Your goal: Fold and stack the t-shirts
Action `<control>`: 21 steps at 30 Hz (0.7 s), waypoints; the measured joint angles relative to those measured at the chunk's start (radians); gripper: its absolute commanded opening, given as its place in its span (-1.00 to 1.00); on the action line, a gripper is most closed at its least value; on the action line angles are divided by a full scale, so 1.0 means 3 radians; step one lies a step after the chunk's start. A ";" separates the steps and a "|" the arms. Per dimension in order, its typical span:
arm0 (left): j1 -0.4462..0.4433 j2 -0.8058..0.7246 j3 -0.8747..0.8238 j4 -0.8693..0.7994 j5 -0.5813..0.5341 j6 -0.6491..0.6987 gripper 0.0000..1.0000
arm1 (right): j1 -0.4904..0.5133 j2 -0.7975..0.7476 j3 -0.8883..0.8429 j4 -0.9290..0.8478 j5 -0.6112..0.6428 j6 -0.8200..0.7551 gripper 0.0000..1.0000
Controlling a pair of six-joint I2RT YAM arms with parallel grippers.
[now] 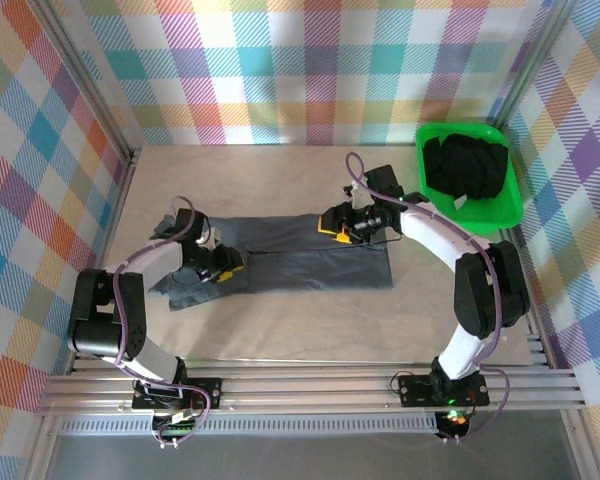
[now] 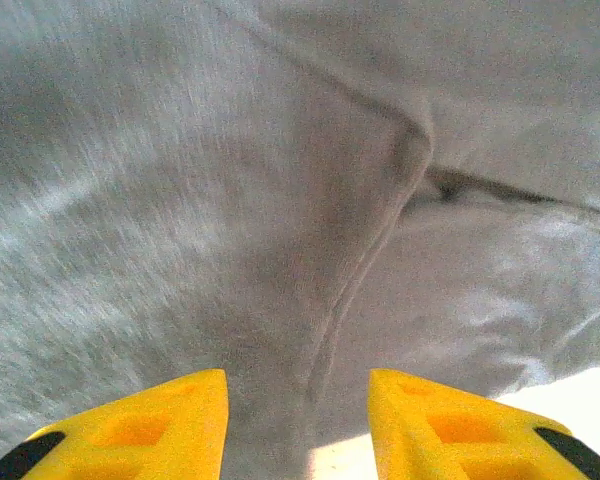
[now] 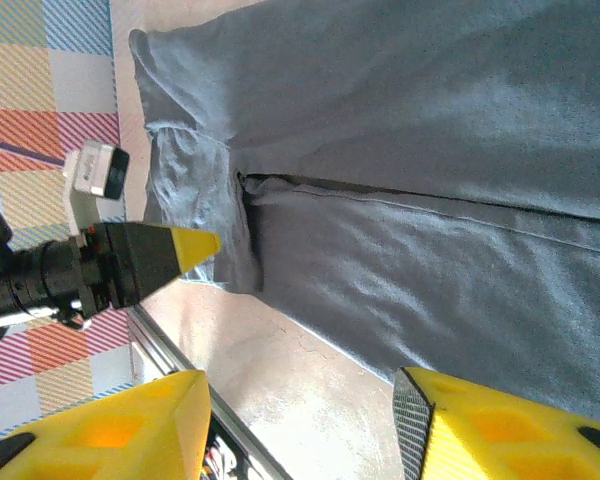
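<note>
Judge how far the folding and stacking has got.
Done: grey t-shirt lies on the table, seemingly folded once into a long band. In hand: both arms' jaws stand open over it. Left: finishing its folds, then the black shirts bunched in the green bin.

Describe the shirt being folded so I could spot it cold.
Start at the pale wooden table and look to its middle. There the slate grey cloth t-shirt lies flat in a long folded band. Unlike the black shirts bundled in the bright green plastic bin at the far right, it is spread out and lighter.
</note>
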 measured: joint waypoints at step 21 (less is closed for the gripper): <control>0.1185 -0.0511 0.0252 -0.0687 -0.1104 -0.0581 -0.25 | 0.0092 -0.0108 -0.0170 0.0053 0.0125 -0.0045 -0.03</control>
